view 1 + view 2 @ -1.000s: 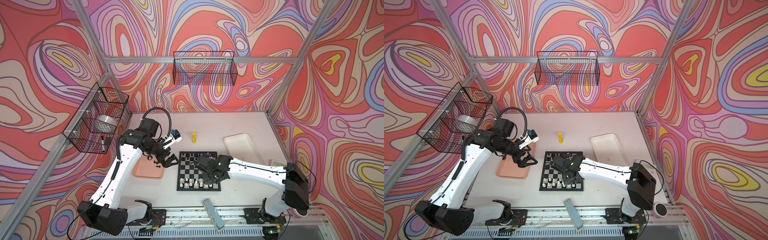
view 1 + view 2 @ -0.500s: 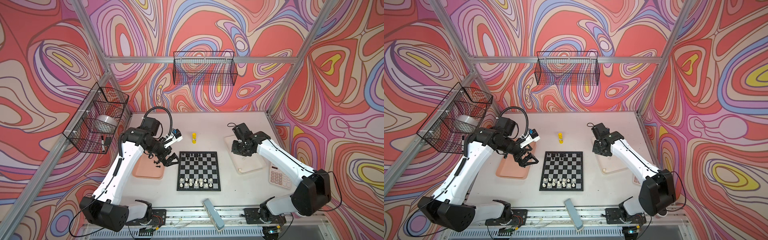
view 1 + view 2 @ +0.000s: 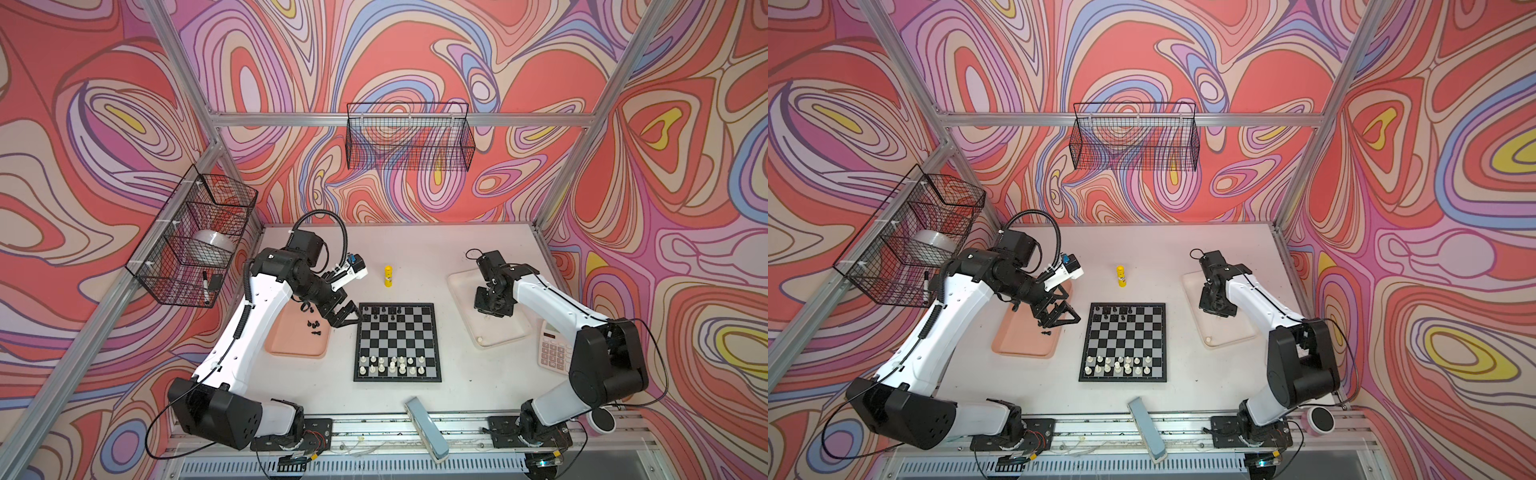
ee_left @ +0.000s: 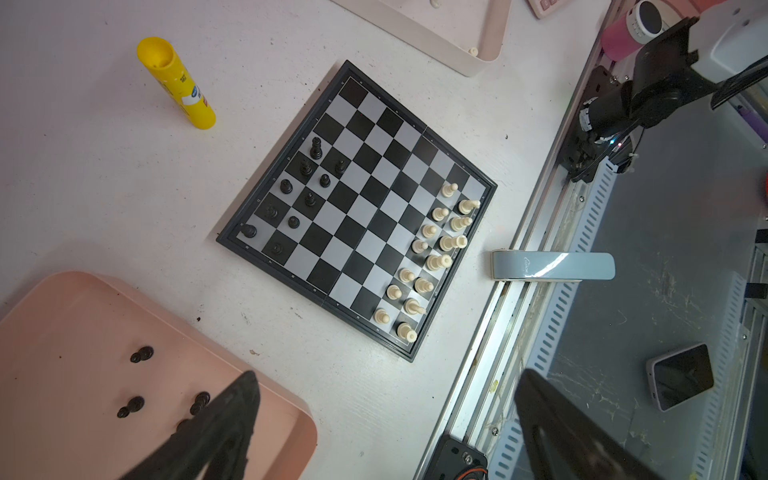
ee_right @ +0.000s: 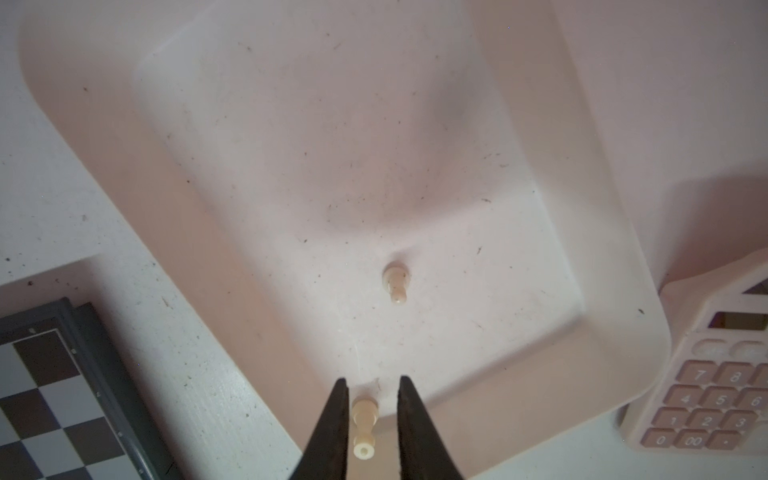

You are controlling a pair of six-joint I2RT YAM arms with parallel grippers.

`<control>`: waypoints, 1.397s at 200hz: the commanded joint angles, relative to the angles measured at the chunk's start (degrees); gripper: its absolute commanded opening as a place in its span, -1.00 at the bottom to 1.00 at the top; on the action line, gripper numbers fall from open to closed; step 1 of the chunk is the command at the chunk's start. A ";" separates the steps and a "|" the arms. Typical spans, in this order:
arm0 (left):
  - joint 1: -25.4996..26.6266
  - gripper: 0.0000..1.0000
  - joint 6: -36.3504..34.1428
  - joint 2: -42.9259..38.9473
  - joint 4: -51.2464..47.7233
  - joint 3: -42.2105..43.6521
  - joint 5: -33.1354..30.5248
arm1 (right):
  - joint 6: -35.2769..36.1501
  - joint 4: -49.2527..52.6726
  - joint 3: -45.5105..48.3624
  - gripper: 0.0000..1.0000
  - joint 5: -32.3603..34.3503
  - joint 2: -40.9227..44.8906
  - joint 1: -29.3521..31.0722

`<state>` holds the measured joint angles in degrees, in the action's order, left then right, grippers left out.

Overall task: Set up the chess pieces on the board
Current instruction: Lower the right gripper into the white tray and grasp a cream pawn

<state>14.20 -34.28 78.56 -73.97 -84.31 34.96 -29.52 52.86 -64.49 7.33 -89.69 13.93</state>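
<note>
The left gripper (image 4: 388, 374) hung spread wide above the pink tray's (image 4: 62, 332) right edge. The right gripper (image 5: 371, 380), jaws slightly parted and empty, hovered over the white tray (image 5: 623, 353), with a cream piece (image 5: 365, 428) lying in its front-left corner. The board (image 3: 397, 345) lay at the table's (image 3: 457, 257) middle.

Robot test cell in a lab

Two white-and-black arms (image 3: 253, 328) are bolted to a slotted metal rail (image 3: 374, 424) at the edge of a pale counter (image 3: 415, 253). An aluminium frame (image 3: 291, 119) and swirl-printed walls (image 3: 415, 54) box it in, with wire baskets (image 3: 409, 141) hung on them and exposed cabling (image 3: 320, 212).
</note>
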 commanded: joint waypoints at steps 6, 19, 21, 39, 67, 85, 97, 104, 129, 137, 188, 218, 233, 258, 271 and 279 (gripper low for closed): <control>-0.30 0.94 -0.96 -0.40 -2.07 -0.13 1.43 | 0.51 1.92 1.80 -0.53 -4.37 1.86 -0.07; -0.23 0.94 -0.90 -0.65 -1.79 0.50 1.43 | 0.50 3.74 2.17 -0.50 -5.89 2.89 -0.10; -0.22 0.94 -0.88 -0.68 -1.72 0.58 1.38 | 0.51 4.14 2.17 -0.50 -6.14 3.02 -0.08; -0.23 0.94 -0.87 -0.96 -1.27 1.16 1.60 | 0.34 5.75 3.57 -0.49 -7.75 4.15 -0.04; -0.22 0.94 -0.79 -0.91 -1.00 1.26 1.84 | -0.21 5.88 6.11 -0.48 -8.13 5.72 -0.04; -0.23 0.94 -0.79 -0.87 -1.04 1.02 1.94 | -0.59 4.98 7.52 -0.47 -9.51 5.54 -0.05; -0.22 0.94 -0.79 -0.93 -1.00 0.91 1.95 | -0.90 4.50 8.18 -0.43 -9.39 5.27 0.13; -0.29 0.94 -0.70 -0.96 -1.00 0.83 1.93 | -1.02 4.22 8.40 -0.43 -9.55 5.18 0.15; -0.23 0.94 -0.61 -0.78 -1.04 0.82 1.79 | -1.48 3.51 8.85 -0.43 -9.39 5.16 0.47; -0.24 0.94 -0.61 -0.79 -1.08 0.90 1.76 | -1.36 3.26 8.96 -0.43 -9.27 5.05 0.46; -0.26 0.93 -0.54 -0.69 -1.08 0.69 1.40 | -1.27 0.09 9.60 -0.43 -9.93 2.37 0.40; -0.23 0.94 -0.70 -0.60 -1.06 0.73 1.15 | -1.27 -0.59 9.90 -0.44 -10.12 1.44 0.57; -0.23 0.94 -0.70 -0.61 -1.00 0.90 1.16 | -1.35 -0.91 10.24 -0.44 -10.34 1.06 0.67; -0.27 0.94 -0.70 -0.30 -0.97 0.82 1.38 | -1.36 -1.09 11.03 -0.45 -9.42 0.42 0.87; -0.31 0.94 -0.69 -0.25 -0.92 0.73 1.38 | -1.50 -1.26 11.41 -0.45 -9.27 0.25 0.92; -0.22 0.94 -0.70 -0.25 -0.95 0.65 1.41 | -1.51 -1.26 11.65 -0.45 -9.11 0.22 1.05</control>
<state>14.20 -34.28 78.43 -73.89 -83.46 35.75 -30.52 52.16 -54.00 -2.57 -88.44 14.50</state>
